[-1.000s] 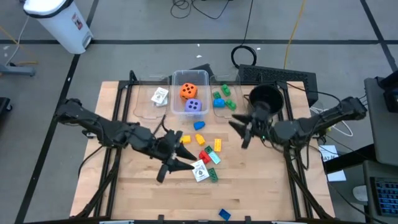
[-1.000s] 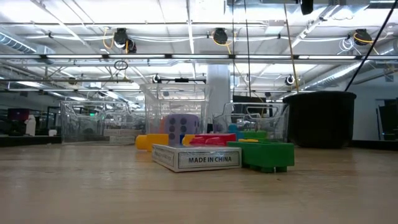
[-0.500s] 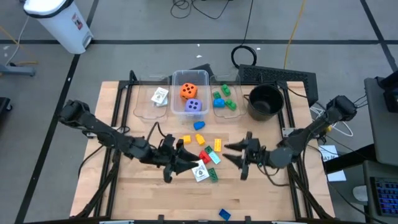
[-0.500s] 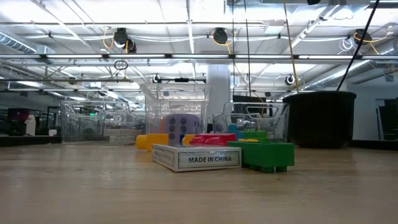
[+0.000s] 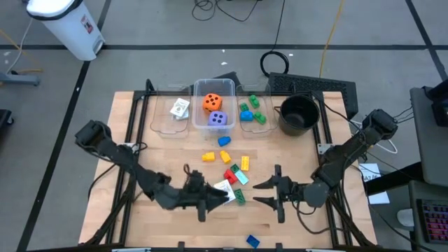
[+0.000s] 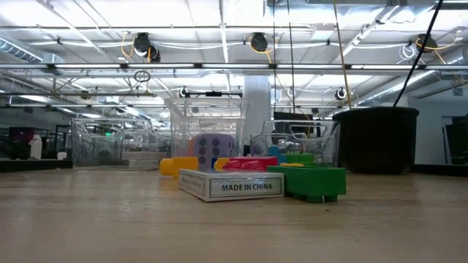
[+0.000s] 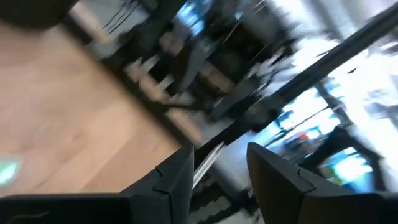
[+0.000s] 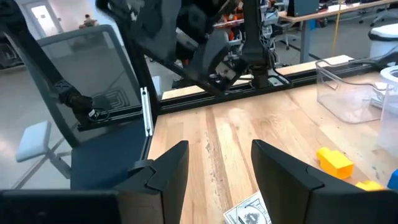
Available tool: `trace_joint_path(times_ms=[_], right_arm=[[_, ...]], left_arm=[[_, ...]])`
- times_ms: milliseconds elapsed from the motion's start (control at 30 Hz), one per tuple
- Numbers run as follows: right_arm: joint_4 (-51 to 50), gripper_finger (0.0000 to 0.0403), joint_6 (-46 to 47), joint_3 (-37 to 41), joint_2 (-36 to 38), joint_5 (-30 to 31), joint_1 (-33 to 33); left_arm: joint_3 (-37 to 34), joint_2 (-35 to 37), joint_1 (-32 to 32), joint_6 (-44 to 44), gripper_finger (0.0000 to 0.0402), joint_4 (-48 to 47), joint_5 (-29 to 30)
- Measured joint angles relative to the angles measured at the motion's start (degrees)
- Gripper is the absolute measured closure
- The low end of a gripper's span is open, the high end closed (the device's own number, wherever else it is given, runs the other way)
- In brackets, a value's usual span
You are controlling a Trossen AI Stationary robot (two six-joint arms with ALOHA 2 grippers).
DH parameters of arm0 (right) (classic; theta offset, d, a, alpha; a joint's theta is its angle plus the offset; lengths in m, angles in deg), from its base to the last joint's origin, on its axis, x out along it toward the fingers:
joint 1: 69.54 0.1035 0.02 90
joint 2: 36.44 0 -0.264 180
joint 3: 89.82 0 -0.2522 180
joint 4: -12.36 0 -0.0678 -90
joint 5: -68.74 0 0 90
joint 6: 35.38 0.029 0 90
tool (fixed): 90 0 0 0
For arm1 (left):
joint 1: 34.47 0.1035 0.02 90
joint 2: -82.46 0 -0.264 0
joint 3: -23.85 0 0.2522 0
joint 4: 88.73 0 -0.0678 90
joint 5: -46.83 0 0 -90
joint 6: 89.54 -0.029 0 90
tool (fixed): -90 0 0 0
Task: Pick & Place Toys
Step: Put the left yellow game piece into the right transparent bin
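I saw left end effector [image 5: 225,197] parted, empty, high above boxed card deck [image 5: 224,187] | right end effector [image 5: 260,193] parted, empty | plank worktop [image 5: 161,154], blocky plastic bricks [image 5: 238,169]

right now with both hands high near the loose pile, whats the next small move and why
Probably open the left hand wider and move it away from the card pack, back toward the yellow bricks. Its open fingers sit well above that pack, which lies on the table outside the clear bins. The right hand is also open and empty, a bit farther from the green brick.
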Motion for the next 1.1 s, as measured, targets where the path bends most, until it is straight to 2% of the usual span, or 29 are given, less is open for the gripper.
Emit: trace_joint_path(times_ms=[167, 267, 433, 533, 667, 767, 833, 900, 967, 1100], right_arm=[[-0.3, 0.0236, 0.4, 0.0, 0.0, -0.1, 0.0], [-2.8, 0.0236, 0.4, 0.0, 0.0, -3.0, 0.0], [-7.0, 0.0236, 3.3, 0.0, 0.0, -6.4, 0.0], [-7.9, 0.0236, 3.9, 0.0, 0.0, -5.9, 0.0], [-8.1, 0.0236, 2.2, 0.0, 0.0, -5.8, -1.3], [-8.1, 0.0236, 2.2, 0.0, 0.0, -5.7, -2.8], [-8.1, 0.0236, 2.3, 0.0, 0.0, -5.7, -3.6], [-8.1, 0.0236, 2.3, 0.0, 0.0, -5.7, -4.4], [-8.1, 0.0236, 2.3, 0.0, 0.0, -5.7, -5.2], [-8.2, 0.0236, 2.2, 0.0, 0.0, -5.6, -7.0]], left_arm=[[7.4, -1.3, -0.6, 11.5, 0.0250, -25.8, -0.4], [11.0, -1.7, -0.1, 15.4, 0.0250, -38.9, -2.9], [11.5, -1.8, 2.4, 16.5, 0.0250, -47.8, -5.4], [11.5, -1.8, 4.7, 14.5, 0.0250, -49.2, -6.1], [11.5, -1.8, 8.9, 10.0, 0.0250, -51.0, -10.5], [11.5, -1.8, 12.7, 3.7, 0.0250, -53.1, -16.5], [11.5, -1.8, 15.2, -1.7, 0.0249, -54.9, -23.0], [11.6, -1.8, 17.7, -5.6, 0.0249, -58.7, -29.2], [11.6, -1.8, 20.4, -7.4, 0.0249, -64.7, -33.0], [11.6, -1.8, 24.8, -11.4, 0.0247, -77.8, -33.7]])
